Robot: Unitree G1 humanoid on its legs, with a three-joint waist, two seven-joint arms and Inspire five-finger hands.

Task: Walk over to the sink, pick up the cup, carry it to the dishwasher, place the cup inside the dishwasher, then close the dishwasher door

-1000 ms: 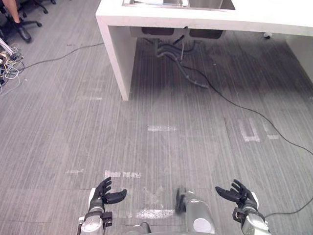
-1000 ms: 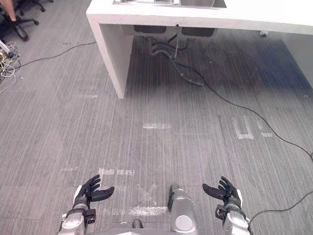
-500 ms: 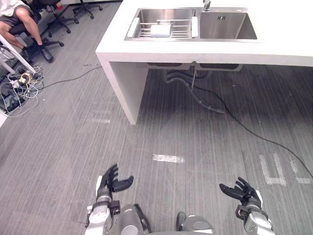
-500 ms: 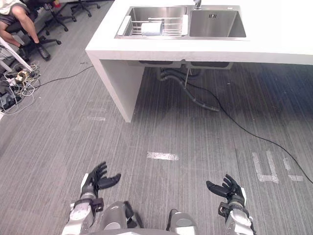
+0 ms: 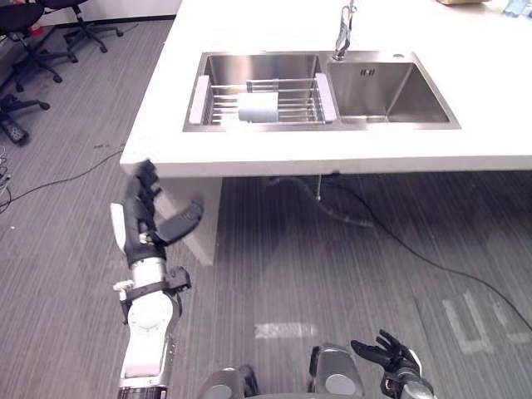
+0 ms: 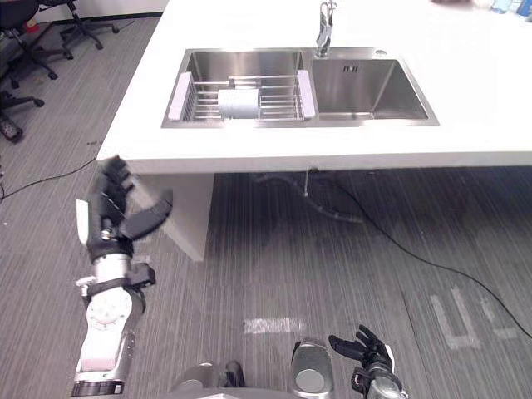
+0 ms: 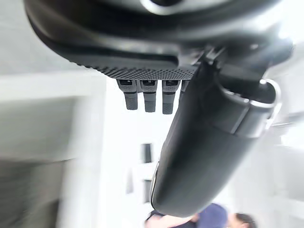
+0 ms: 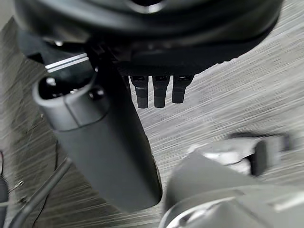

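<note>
A pale cup [image 5: 258, 107] lies on its side on a wire rack [image 5: 283, 98] in the left basin of the steel sink [image 5: 399, 87], set in a white counter [image 5: 274, 158]. My left hand [image 5: 143, 214] is raised in front of the counter's left corner, open with straight fingers, holding nothing. Low down over the floor, my right hand [image 5: 384, 355] hangs open and empty. In the left wrist view the left hand's fingers [image 7: 145, 95] reach out straight; in the right wrist view the right hand's fingers [image 8: 154, 90] do the same above the grey floor.
A tap [image 5: 343, 32] stands behind the sink. Drain pipes [image 5: 332, 212] and a black cable [image 5: 416, 253] run under the counter. Office chairs [image 5: 33, 33] stand at the far left. Grey carpet with white tape marks [image 5: 285, 330] lies before the counter.
The camera has moved closer to the counter and tilted up, so the sink looks larger. My left hand has risen from near the floor to counter height. The right hand stays low.
</note>
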